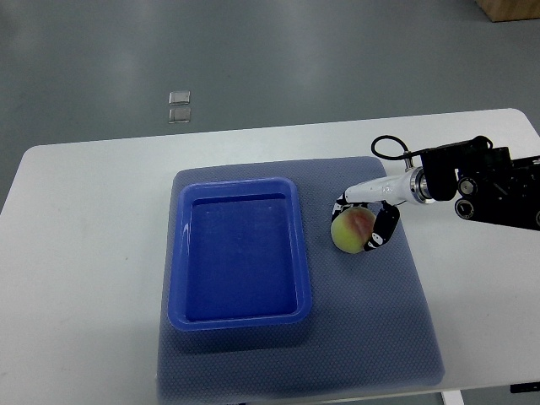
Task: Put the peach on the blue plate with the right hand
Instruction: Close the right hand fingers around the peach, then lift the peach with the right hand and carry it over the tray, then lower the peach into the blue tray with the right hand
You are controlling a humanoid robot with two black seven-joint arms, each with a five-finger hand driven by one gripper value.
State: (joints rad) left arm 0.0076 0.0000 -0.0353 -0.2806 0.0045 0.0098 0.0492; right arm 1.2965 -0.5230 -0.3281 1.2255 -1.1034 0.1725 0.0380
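Note:
A yellow-green peach (350,229) with a red blush sits on the blue-grey mat (388,321), just right of the blue plate (177,253), a rectangular tray with nothing in it. My right hand (364,221) reaches in from the right edge, and its fingers curl around the peach from the top and the right side. The peach appears to rest on the mat. The left arm does not show.
The mat lies on a white table (84,253). Grey floor lies beyond the far edge, with two small clear squares (179,107) on it. A wooden corner (510,8) shows at the top right.

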